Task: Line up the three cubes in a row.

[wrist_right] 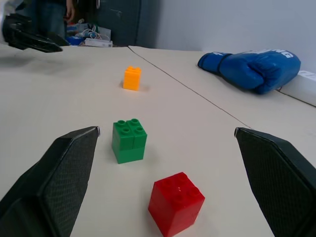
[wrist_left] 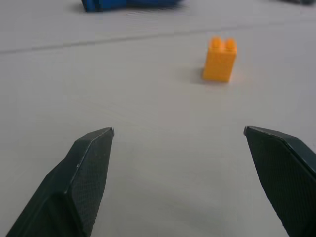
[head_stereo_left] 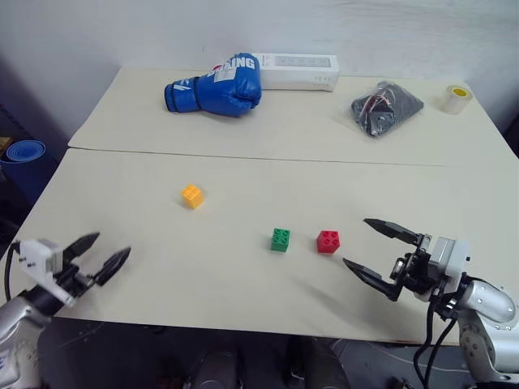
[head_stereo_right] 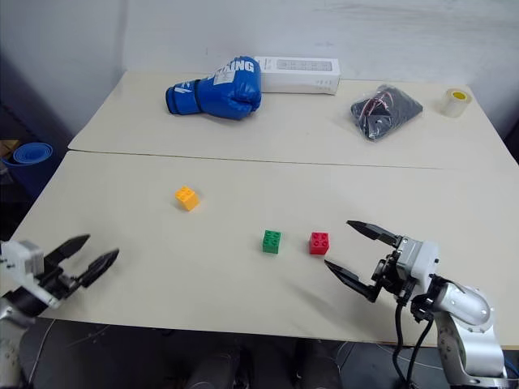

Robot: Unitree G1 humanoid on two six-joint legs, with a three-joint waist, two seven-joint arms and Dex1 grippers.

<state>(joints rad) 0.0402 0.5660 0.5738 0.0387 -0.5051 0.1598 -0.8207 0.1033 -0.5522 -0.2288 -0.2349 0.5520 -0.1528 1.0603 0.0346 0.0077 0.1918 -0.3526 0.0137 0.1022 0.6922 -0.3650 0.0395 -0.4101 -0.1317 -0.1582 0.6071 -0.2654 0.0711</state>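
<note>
Three studded cubes rest on the pale table (head_stereo_left: 243, 292). The yellow-orange cube (head_stereo_left: 192, 196) stands alone to the left of centre. The green cube (head_stereo_left: 280, 240) and the red cube (head_stereo_left: 328, 241) sit side by side with a small gap, nearer the front. My left gripper (head_stereo_left: 105, 253) is open near the front left edge, empty, well short of the yellow-orange cube (wrist_left: 220, 59). My right gripper (head_stereo_left: 377, 254) is open just right of the red cube (wrist_right: 176, 202), pointing at it, with nothing between its fingers.
Along the table's far side lie a blue boxing glove (head_stereo_left: 217, 86), a long white box (head_stereo_left: 296, 71), a dark bagged bundle (head_stereo_left: 386, 107) and a pale tape roll (head_stereo_left: 456, 98). A seam (head_stereo_left: 259, 159) runs across the table. A blue roll (head_stereo_left: 24, 156) lies on the floor left.
</note>
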